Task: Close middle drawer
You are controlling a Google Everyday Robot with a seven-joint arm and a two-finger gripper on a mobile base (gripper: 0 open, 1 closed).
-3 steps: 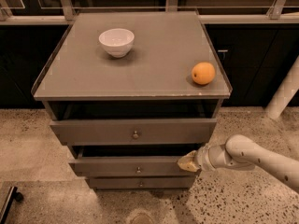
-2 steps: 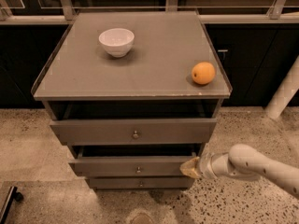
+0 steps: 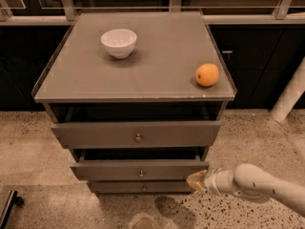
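One black bar (image 3: 6, 208) with a small wheel sits at the far lower left on the speckled floor (image 3: 28, 151), well apart from the cabinet.

White bowl (image 3: 118, 42) is upright at the upper left of the grey worktop (image 3: 157, 75).

There are three grey drawer fronts below, centre frame:
- The top drawer (image 3: 95, 134) is the widest and is pulled out furthest. It overhangs the other two.
- The middle drawer (image 3: 114, 170) sits just under it, partly out. A dark gap shows above its low front, which has a small round knob at mid-panel.
- The bottom drawer (image 3: 119, 187) is the narrowest, with only a thin strip of it showing.

Orange (image 3: 208, 74) is near the right edge of the worktop, well apart from the bowl.

End effector (image 3: 197, 180) is at lower right of centre, with its tan tip at the right end of the middle drawer front, low by the corner. I can't tell whether it touches. I can't tell how far open it is, and it has nothing visibly in its hold. The white arm (image 3: 257, 182) runs in from the lower right edge. Nothing lies between the tip and the panel.

White post (image 3: 291, 92) leans at the far right, behind the arm and apart from the cabinet.
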